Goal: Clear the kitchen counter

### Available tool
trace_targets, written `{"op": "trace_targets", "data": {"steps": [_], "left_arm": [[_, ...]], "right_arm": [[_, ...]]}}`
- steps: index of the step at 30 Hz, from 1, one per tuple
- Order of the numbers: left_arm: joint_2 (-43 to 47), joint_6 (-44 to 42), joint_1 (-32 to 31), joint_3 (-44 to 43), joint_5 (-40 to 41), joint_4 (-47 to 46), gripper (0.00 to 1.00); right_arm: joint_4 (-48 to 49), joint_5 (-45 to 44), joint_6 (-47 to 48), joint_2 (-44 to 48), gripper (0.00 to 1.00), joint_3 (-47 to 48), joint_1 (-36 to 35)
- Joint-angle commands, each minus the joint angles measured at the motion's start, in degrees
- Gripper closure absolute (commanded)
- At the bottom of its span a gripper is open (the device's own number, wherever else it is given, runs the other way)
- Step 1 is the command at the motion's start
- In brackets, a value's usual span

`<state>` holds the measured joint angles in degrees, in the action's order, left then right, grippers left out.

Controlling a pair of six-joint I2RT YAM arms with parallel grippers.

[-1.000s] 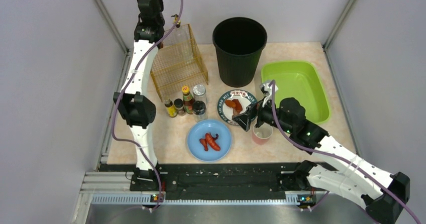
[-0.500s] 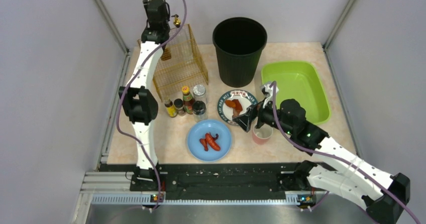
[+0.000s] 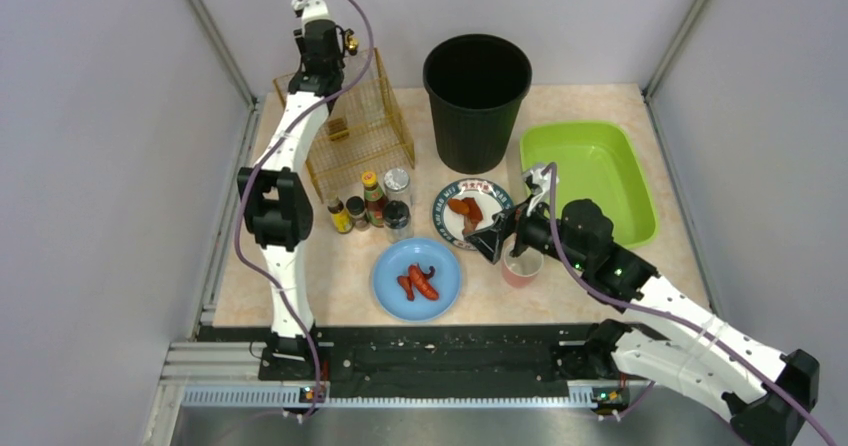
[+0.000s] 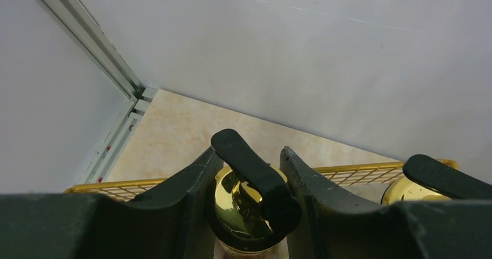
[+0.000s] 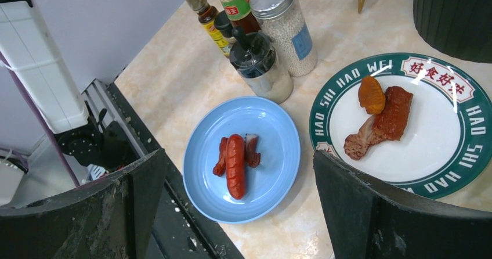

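The kitchen counter is a beige marbled top, also seen in the right wrist view. My left gripper is high over the gold wire basket at the back left. It is shut on a gold-capped bottle with a black lever, fingers on both sides of the cap. My right gripper is open and empty, above the counter near the blue plate of sausages and the white plate of meat.
Several condiment bottles and shakers stand in front of the basket. A second gold cap with a black lever shows by the basket rim. A black bin, a lime-green tray and a pink cup sit on the right.
My left arm has come down over the wire basket with the bottle in its grip. My right arm has hardly moved.
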<state>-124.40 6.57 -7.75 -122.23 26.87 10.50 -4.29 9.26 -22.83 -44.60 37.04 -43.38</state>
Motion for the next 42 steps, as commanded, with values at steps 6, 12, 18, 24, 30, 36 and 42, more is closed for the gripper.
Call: {"op": "trace_targets", "data": {"steps": [6, 12, 18, 24, 30, 36, 42], "left_arm": [[11.3, 2.8, 0.1, 8.3, -0.2, -6.6, 0.53], [16.3, 1.6, 0.0, 12.6, -2.0, -7.4, 0.30], [21.1, 2.7, 0.0, 11.5, -4.4, -0.7, 0.14], [28.9, 7.6, -0.1, 13.5, -10.0, 5.8, 0.06], [38.4, 11.6, -0.8, 18.0, -17.9, 14.8, 0.01], [51.8, 9.1, -9.9, 33.9, -14.1, 18.0, 0.01], [57.2, 10.4, -17.1, 43.7, -12.6, 23.7, 0.01]], "right_arm": [[1.2, -0.5, -0.5, -0.1, 0.05, 0.1, -0.2], [0.5, -0.4, -0.2, -0.5, 0.05, 1.4, -0.2], [-1.3, -0.1, 0.7, -1.2, 0.05, 3.1, -0.2], [-3.5, -1.4, 2.1, -0.3, 0.04, 4.6, -0.2], [-5.7, -3.1, 3.3, 0.1, 0.04, 4.9, -0.2], [-7.9, -5.5, 4.5, 0.5, 0.04, 5.0, -0.2], [-10.0, -8.3, 5.9, 0.9, 0.04, 5.6, -0.2]]}}
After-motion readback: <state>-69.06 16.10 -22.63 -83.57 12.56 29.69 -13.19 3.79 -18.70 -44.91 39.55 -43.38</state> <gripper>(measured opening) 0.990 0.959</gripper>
